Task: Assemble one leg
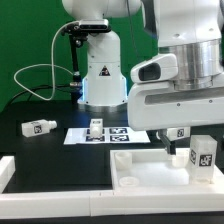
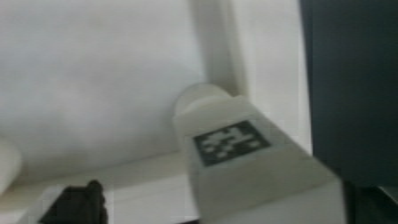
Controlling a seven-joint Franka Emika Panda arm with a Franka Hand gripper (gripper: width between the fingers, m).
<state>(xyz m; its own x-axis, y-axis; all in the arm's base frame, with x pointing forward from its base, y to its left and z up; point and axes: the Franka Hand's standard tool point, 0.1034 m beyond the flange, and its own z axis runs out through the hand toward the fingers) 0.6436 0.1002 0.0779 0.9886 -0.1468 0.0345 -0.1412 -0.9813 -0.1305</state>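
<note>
One leg point(image 1: 203, 155), a short white peg with a black-and-white tag, stands upright on the large white panel point(image 1: 90, 182) at the exterior view's right. My gripper point(image 1: 180, 141) hangs low just beside it, on the exterior view's left. In the wrist view the same leg point(image 2: 240, 150) fills the middle, tag facing the camera, over the panel's surface point(image 2: 98, 90). One dark finger point(image 2: 71, 205) shows well apart from the leg, and the other finger shows at the right edge, close by the leg. The gripper point(image 2: 199, 212) looks open and holds nothing.
A second leg point(image 1: 40, 127) lies on the black table at the exterior view's left. A third leg point(image 1: 96, 128) lies on the marker board point(image 1: 125, 136). The robot's white base point(image 1: 100, 75) and a cable are behind. The panel's raised rim point(image 2: 214, 50) runs beside the leg.
</note>
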